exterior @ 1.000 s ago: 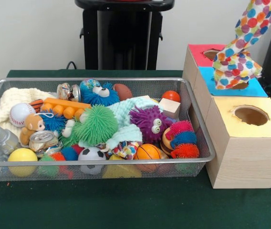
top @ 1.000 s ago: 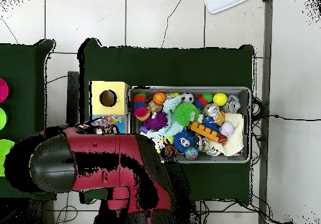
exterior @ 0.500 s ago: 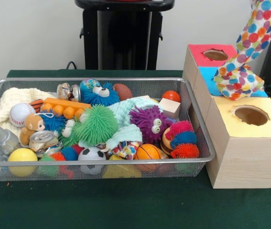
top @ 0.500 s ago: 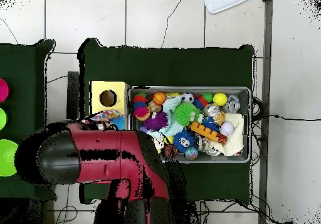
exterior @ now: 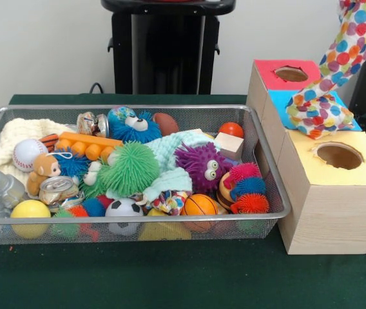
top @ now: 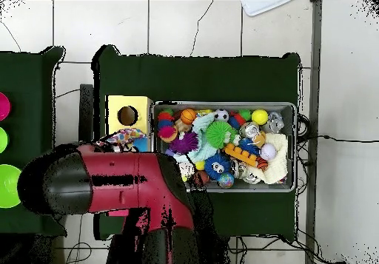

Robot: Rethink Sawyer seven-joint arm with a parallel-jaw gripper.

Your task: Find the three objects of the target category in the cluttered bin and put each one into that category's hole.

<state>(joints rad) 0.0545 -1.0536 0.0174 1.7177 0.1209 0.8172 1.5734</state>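
Observation:
A spotted cloth (exterior: 328, 96), white with red, blue, yellow and orange spots, hangs down from the top right edge of the front view. Its bunched lower end rests over the blue-topped box, just behind the yellow-topped box. It also shows in the overhead view (top: 124, 137) beside the arm. The gripper itself is out of the front view and hidden under the red arm (top: 133, 187) in the overhead view. The round hole (exterior: 339, 156) in the yellow top is open and empty; it also shows from overhead (top: 127, 115). The wire mesh bin (exterior: 138, 108) holds another spotted cloth piece (exterior: 167, 203) near its front.
The bin is crowded with balls, spiky toys, a cream cloth (exterior: 15, 138), a mint cloth (exterior: 176, 148), cans and a wooden block. A blue-topped box (exterior: 279, 103) and a red-topped box (exterior: 268, 72) stand behind the yellow one. The robot's pedestal (exterior: 167, 51) stands behind the bin.
The hanging spotted cloth has shifted toward the yellow box, still over the blue-topped hole. In the overhead view the arm has swung a little further left.

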